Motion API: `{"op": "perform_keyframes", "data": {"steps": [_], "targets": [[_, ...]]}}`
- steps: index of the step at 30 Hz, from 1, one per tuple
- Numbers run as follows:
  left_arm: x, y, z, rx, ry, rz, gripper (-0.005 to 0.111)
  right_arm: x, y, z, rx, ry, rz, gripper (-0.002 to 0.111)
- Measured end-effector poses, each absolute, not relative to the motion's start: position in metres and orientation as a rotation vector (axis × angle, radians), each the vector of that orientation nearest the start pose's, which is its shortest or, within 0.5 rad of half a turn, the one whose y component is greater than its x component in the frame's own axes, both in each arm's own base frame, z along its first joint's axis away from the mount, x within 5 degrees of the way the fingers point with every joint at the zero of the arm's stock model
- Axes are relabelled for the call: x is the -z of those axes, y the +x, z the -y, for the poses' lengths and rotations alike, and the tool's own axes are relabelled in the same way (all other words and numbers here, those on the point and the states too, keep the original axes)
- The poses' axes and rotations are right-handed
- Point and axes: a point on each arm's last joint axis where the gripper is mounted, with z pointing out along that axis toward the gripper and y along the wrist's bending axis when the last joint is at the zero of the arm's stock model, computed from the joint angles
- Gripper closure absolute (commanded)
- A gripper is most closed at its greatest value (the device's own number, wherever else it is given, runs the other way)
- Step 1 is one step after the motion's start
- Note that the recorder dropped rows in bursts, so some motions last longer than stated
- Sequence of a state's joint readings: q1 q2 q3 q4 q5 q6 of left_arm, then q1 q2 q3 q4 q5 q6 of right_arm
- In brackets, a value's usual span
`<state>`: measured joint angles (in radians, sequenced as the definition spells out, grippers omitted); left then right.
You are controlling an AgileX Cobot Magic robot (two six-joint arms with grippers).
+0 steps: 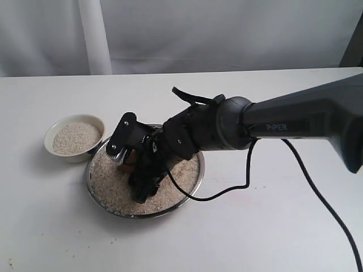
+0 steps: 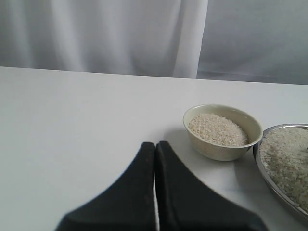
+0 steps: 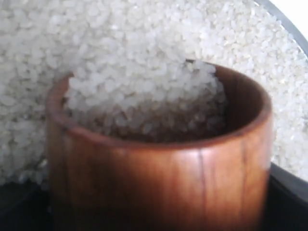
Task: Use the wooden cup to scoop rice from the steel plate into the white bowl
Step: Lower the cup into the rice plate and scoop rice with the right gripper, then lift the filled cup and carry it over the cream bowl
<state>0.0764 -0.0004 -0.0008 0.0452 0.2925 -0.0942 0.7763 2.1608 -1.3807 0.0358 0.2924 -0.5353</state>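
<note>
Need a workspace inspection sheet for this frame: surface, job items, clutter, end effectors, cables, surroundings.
Surface: white table.
Job's things: plate filled with rice; bowl beside it, also holding rice; cup part-filled, over the plate's rice.
Clutter: nothing seen.
End effectors: right end effector shut on cup, down in the plate; left end effector shut, holding nothing.
Cables: black cable runs from the right arm across the table.
Surroundings: white curtain behind.

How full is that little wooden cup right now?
Partly full. The wooden cup holds rice piled against one side of its inside, while bare wood shows along the other side, below the rim.
</note>
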Motion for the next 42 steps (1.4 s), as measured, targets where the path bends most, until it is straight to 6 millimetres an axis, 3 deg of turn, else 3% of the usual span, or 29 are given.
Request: {"op": "perform_keyframes", "data": {"steps": [11, 24, 29, 37, 42], "targets": [[-0.187, 0.054, -0.005, -0.03, -0.122, -1.771, 0.107, -0.129, 0.316, -0.292, -0.153, -1.291, -1.922, 0.108], [-0.187, 0.054, -0.005, -0.03, -0.122, -1.771, 0.107, -0.136, 0.319, -0.295, -0.155, -1.253, -1.867, 0.108], [-0.187, 0.054, -0.005, -0.03, -0.122, -1.771, 0.107, -0.163, 0.333, -0.309, -0.151, -1.284, -1.83, 0.108], [-0.187, 0.054, -0.005, -0.03, -0.122, -1.771, 0.107, -0.232, 0.35, -0.344, -0.082, -1.354, -1.625, 0.108], [-0.187, 0.054, -0.005, -0.03, -0.122, -1.771, 0.107, -0.242, 0.361, -0.367, 0.005, -1.431, -1.531, 0.108]]}}
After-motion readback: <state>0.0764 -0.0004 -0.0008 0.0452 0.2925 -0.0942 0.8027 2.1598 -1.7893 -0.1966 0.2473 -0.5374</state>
